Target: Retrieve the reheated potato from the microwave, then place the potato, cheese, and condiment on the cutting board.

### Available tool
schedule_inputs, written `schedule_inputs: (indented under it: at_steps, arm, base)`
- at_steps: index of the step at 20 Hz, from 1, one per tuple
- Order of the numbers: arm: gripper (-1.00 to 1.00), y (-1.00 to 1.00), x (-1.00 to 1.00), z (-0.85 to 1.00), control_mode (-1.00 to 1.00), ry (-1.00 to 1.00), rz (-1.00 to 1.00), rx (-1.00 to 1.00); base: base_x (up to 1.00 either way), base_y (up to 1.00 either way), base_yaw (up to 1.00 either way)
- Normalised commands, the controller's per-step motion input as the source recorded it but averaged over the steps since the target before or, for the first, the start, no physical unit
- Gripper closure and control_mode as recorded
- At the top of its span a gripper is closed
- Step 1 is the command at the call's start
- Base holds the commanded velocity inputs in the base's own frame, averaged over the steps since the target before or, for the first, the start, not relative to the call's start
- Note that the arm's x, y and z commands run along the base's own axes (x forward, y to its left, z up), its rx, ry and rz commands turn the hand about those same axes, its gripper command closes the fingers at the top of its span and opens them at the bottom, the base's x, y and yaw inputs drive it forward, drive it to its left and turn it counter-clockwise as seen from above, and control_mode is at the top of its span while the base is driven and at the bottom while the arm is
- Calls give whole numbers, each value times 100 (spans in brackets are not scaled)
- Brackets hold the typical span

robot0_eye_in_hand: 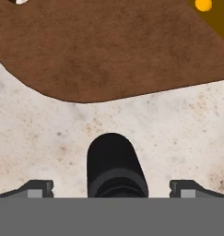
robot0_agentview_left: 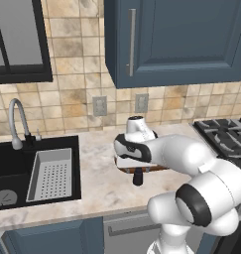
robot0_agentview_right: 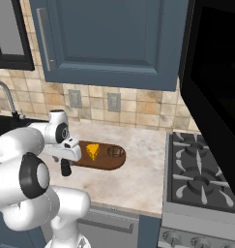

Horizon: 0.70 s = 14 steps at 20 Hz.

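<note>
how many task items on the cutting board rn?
2: the cheese mid-board and the potato near its right end on the cutting board. The condiment stands on the counter beside it.

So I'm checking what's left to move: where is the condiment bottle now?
The condiment bottle stands on the counter just off the cutting board's near left end, directly under the open gripper.

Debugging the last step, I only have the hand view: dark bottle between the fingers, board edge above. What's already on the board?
Observer: The cheese and the potato both lie on the cutting board.
Operator: Bottle on the board too?
Observer: No, the condiment stands on the counter just off the board's near edge.
Operator: Fingers closed on it?
Observer: No, the gripper is open, fingers apart either side.
</note>
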Motion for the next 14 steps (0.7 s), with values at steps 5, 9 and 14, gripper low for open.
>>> schedule_inputs:
  at_steps: [5,9,14]
  arm:
    - [-100,0,0,-5,-100,0,-1,0]
    - [-100,0,0,-5,-100,0,-2,-1]
    - [100,0,0,-7,-100,0,-3,-3]
  base:
    - [0,0,0]
    - [0,0,0]
    - [0,0,0]
